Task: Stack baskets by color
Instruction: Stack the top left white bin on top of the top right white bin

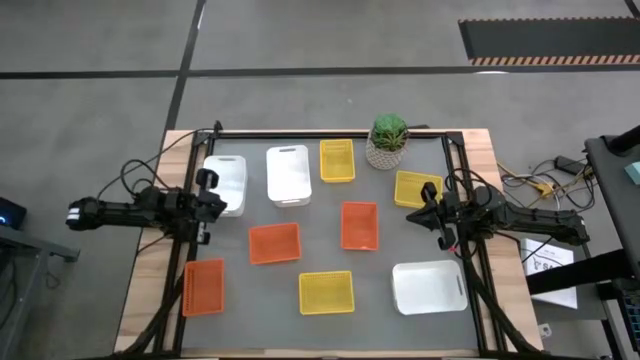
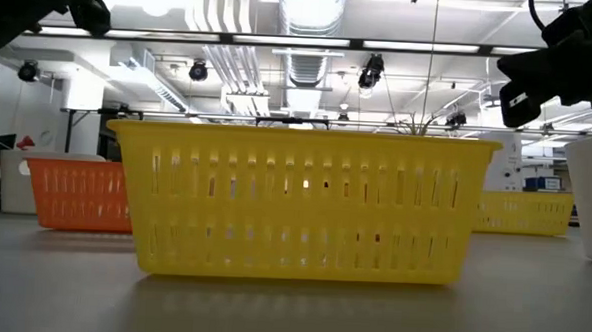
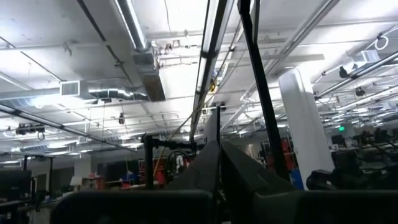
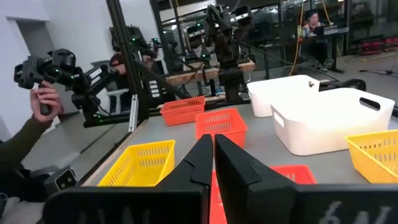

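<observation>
lying unstacked, nine empty baskets (image 1: 274, 243), left claw (image 1: 222, 198) and right claw (image 1: 414, 216) closed, holding nothing

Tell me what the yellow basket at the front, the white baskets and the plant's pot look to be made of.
Yellow basket: looks like thin moulded plastic, slightly translucent; light glows through its slotted walls.
White baskets: apparently smooth opaque plastic, solid walls with a cut-out handle.
Pot: pale with a woven-looking texture, perhaps rope or wicker; too small to be sure.
</observation>
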